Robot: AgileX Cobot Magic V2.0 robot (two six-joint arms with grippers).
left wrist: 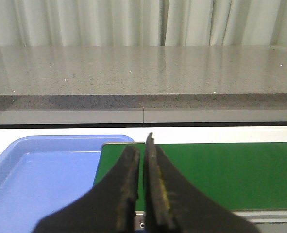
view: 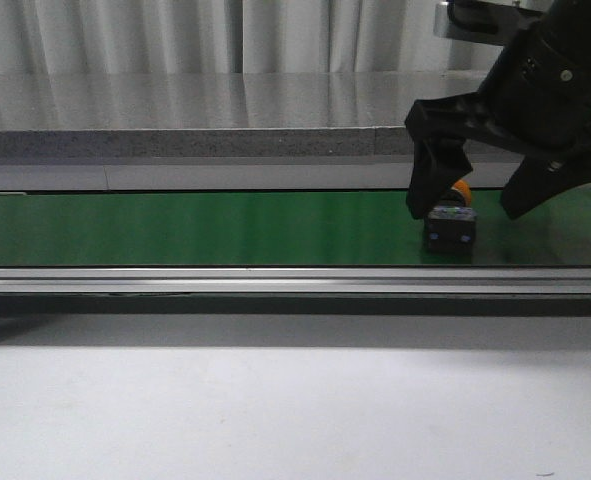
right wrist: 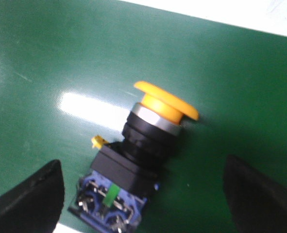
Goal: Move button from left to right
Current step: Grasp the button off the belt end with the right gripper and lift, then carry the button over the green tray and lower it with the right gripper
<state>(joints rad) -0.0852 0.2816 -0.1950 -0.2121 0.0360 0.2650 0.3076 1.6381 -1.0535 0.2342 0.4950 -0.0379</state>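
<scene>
The button (view: 449, 222) lies on its side on the green belt (view: 195, 228) at the right, its yellow-orange cap pointing away and its black body toward me. My right gripper (view: 480, 205) is open just above it, one finger (view: 430, 180) to its left and the other to its right, not touching. In the right wrist view the button (right wrist: 143, 160) lies between the two spread fingers (right wrist: 29, 199), nearer this one. My left gripper (left wrist: 142, 160) is shut and empty, held level in front of the belt's left end (left wrist: 206, 170).
A blue tray (left wrist: 41, 179) sits off the belt's left end. A grey stone counter (view: 205, 110) runs behind the belt, with curtains beyond. The belt's metal frame rail (view: 275, 283) runs along its near side above a white table surface (view: 275, 410).
</scene>
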